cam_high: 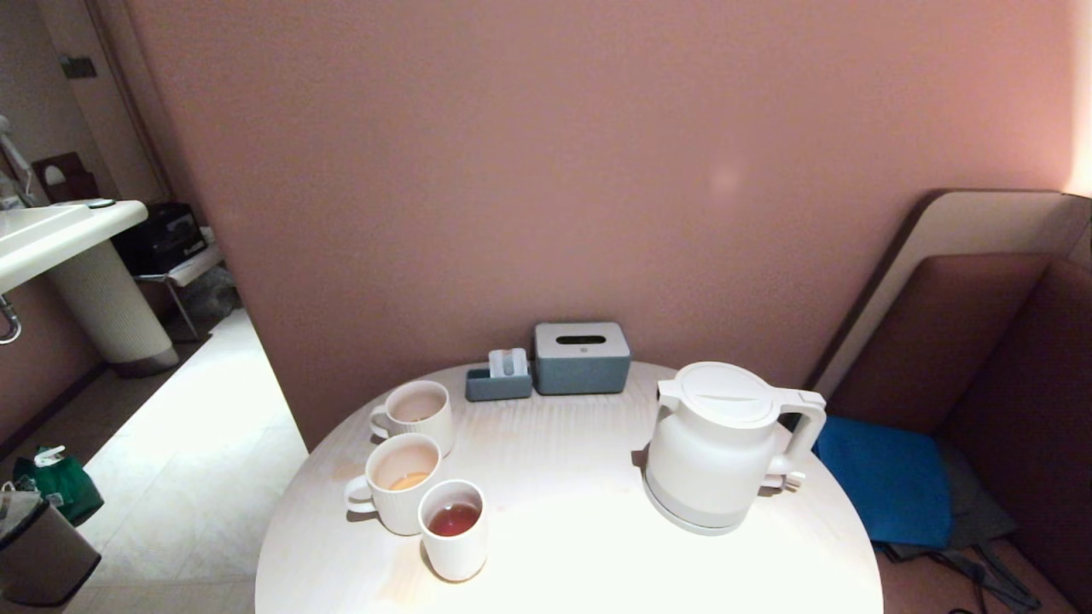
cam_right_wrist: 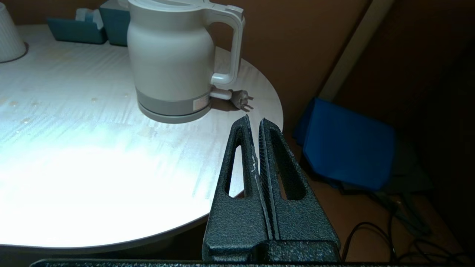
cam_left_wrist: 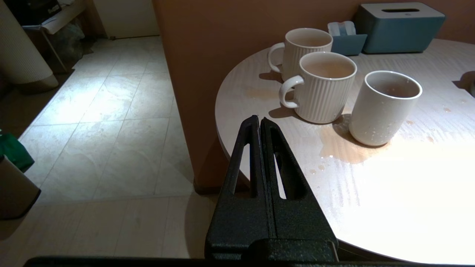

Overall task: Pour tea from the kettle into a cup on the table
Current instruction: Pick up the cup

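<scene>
Kettle [cam_high: 721, 448]: rigid, smooth, likely heavy; grip by handle [cam_high: 806, 435]; left gripper [cam_left_wrist: 259, 124] and right gripper [cam_right_wrist: 254, 124] both closed, empty.

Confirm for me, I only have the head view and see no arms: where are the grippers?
Observer: Both are off the table. The left gripper is shut, hanging by the table edge short of the cup.
Operator: And the right one?
Observer: The right gripper is shut on nothing, by the table edge short of the kettle.
Operator: Any spill by the cup? Glare hides it here.
Observer: Yes, the left wrist view shows a brownish puddle at the cup's foot, with droplets around it.
Operator: Kettle plugged in?
Observer: No, its plug lies loose on the table below the handle.
</scene>
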`<state>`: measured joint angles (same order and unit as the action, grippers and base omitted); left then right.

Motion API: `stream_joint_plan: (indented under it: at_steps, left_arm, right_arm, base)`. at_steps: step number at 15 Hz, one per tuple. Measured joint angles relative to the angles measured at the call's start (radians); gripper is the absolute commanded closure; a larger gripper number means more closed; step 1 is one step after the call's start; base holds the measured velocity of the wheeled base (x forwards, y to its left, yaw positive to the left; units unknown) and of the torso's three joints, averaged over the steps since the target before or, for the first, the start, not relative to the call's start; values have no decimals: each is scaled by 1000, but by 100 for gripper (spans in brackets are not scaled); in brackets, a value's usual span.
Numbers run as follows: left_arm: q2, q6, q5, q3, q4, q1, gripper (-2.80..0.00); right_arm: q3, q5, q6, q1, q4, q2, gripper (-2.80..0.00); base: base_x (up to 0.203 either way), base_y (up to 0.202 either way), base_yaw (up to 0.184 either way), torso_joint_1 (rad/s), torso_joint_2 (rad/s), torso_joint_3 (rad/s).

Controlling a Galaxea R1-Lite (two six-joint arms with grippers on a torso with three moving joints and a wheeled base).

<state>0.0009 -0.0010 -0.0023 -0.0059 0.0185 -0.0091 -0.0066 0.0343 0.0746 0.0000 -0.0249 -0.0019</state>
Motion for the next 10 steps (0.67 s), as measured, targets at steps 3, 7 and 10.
stream_joint_plan:
  at_steps: [3, 7, 10]
  left_arm:
    - [0, 0, 1, 0, 0, 0, 0]
    - [0, 0, 0, 0, 0, 0, 0]
    - [0, 0, 0, 0, 0, 0, 0]
  right_arm:
    - [0, -17, -54, 0, 7, 0, 0]
    - [0, -22, -61, 0, 7, 0, 0]
    - [0, -22, -61, 0, 7, 0, 0]
  base:
    - [0, 0, 0, 0, 0, 0]
    - [0, 0, 0, 0, 0, 0]
    - [0, 0, 0, 0, 0, 0]
